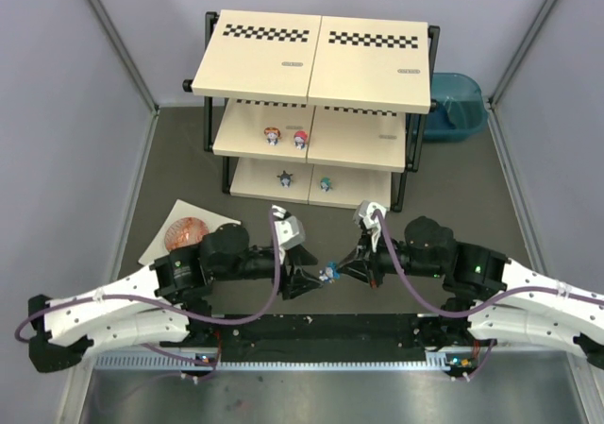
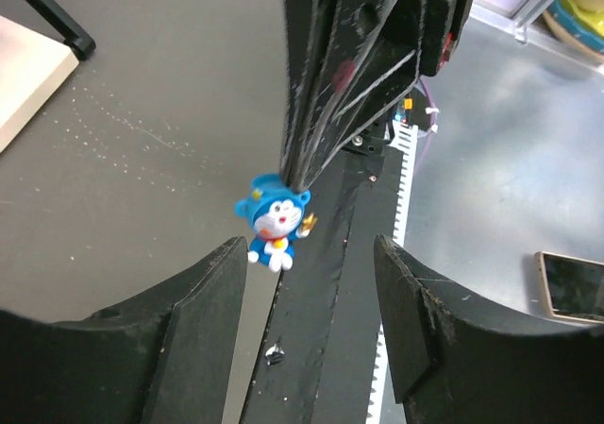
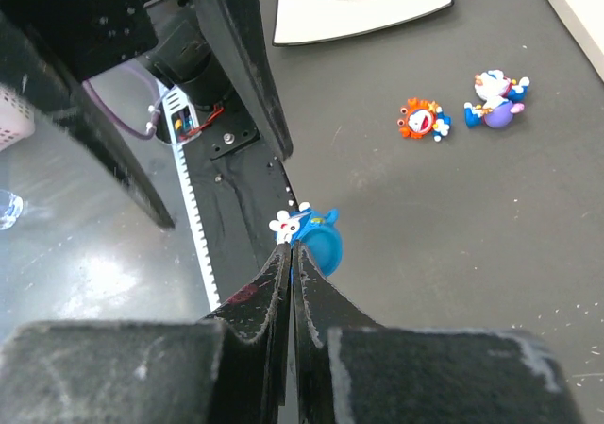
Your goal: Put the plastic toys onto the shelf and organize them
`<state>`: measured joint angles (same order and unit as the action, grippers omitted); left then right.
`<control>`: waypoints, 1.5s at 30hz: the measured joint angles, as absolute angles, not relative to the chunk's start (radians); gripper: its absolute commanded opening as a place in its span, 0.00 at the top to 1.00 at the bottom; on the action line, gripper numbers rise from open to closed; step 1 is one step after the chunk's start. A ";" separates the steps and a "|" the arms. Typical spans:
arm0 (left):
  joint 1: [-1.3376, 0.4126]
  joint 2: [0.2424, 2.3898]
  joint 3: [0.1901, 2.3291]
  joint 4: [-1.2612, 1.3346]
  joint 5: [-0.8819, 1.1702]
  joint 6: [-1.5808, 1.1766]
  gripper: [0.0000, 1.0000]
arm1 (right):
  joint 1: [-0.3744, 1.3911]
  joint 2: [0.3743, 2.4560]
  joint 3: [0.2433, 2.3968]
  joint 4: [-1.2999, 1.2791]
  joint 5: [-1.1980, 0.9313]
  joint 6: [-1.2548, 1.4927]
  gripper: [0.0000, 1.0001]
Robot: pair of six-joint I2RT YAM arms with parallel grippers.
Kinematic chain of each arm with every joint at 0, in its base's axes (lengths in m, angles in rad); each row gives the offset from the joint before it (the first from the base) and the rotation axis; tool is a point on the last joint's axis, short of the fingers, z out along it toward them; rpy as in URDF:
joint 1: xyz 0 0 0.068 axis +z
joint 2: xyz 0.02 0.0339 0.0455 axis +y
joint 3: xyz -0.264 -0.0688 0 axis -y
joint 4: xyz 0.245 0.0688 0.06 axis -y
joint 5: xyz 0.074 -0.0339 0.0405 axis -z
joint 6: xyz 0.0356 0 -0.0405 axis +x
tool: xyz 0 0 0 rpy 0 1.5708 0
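Shelf [image 1: 368, 70], two toys [image 1: 272, 136] on middle tier, two figurines [image 1: 284, 177] on bottom

The shelf [image 1: 274, 65] hides much of the blue tub [image 1: 462, 103] behind it.

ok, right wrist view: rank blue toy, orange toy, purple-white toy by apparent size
1. blue toy, but nearest the camera, so unsure.
2. orange toy and purple-white toy look alike; no ranking.

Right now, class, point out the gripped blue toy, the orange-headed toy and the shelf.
gripped blue toy [image 2: 277, 222], left wrist view, its face.
orange-headed toy [image 3: 421, 120], right wrist view, its head.
shelf [image 1: 264, 70], top external view, bare top board.
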<state>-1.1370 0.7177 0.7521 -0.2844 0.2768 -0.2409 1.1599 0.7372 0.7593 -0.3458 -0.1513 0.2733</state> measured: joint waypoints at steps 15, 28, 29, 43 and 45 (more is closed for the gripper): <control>-1.293 0.876 0.821 -0.301 -0.025 -0.119 0.41 | 1.160 0.748 0.759 -0.346 -0.184 0.297 1.00; -1.301 0.888 0.821 -0.299 -0.035 -0.101 0.40 | 1.160 0.747 0.759 -0.345 -0.187 0.301 1.00; -1.302 0.888 0.821 -0.299 -0.030 -0.101 0.40 | 1.160 0.747 0.759 -0.345 -0.187 0.303 1.00; -1.306 0.881 0.821 -0.284 0.038 -0.101 0.40 | 1.160 0.746 0.759 -0.345 -0.190 0.311 1.00; -1.306 0.889 0.821 -0.283 0.039 -0.101 0.40 | 1.160 0.744 0.759 -0.345 -0.190 0.311 1.00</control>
